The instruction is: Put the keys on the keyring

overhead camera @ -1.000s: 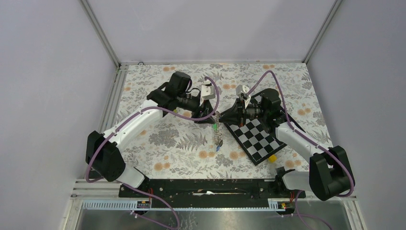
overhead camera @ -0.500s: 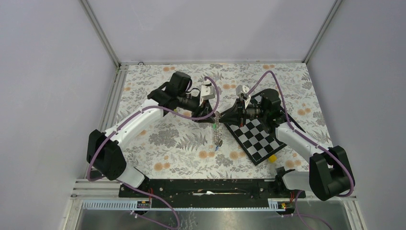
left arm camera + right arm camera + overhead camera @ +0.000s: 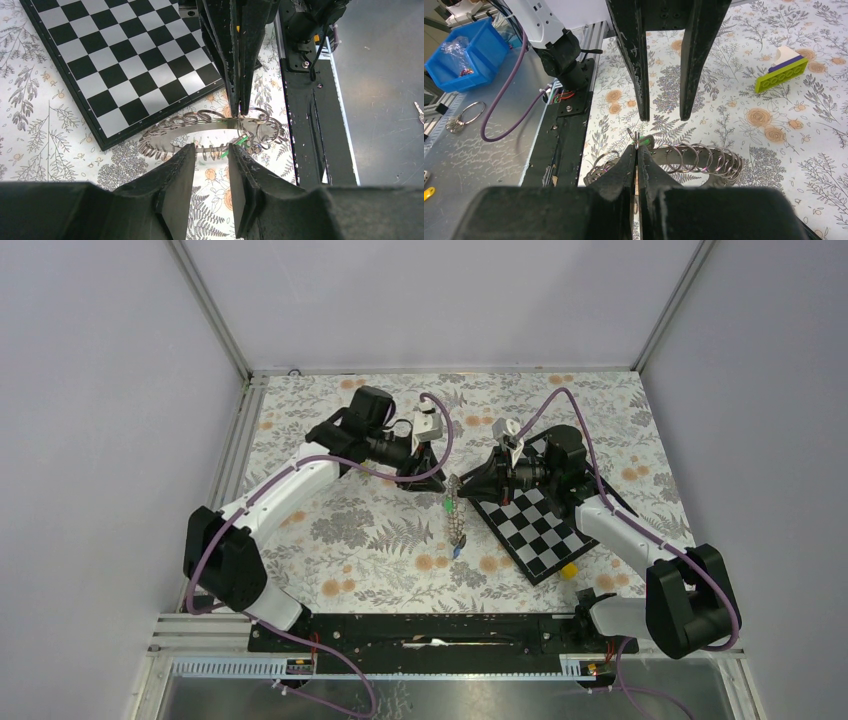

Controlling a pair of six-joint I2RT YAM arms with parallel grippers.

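Keyring [image 3: 457, 525] sits at the checkerboard's [image 3: 530, 525] 9 o'clock with our right pincer [image 3: 636, 150] clenched on its top ring, probably to steady it, while our left pincer [image 3: 211, 150] hovers released at its 11 o'clock, holding nothing.

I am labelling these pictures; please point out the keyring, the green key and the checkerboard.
keyring [image 3: 210, 126]: left wrist view, on the curved metal band.
green key [image 3: 242, 142]: left wrist view, on its green head.
checkerboard [image 3: 125, 60]: left wrist view, on a square near its middle.
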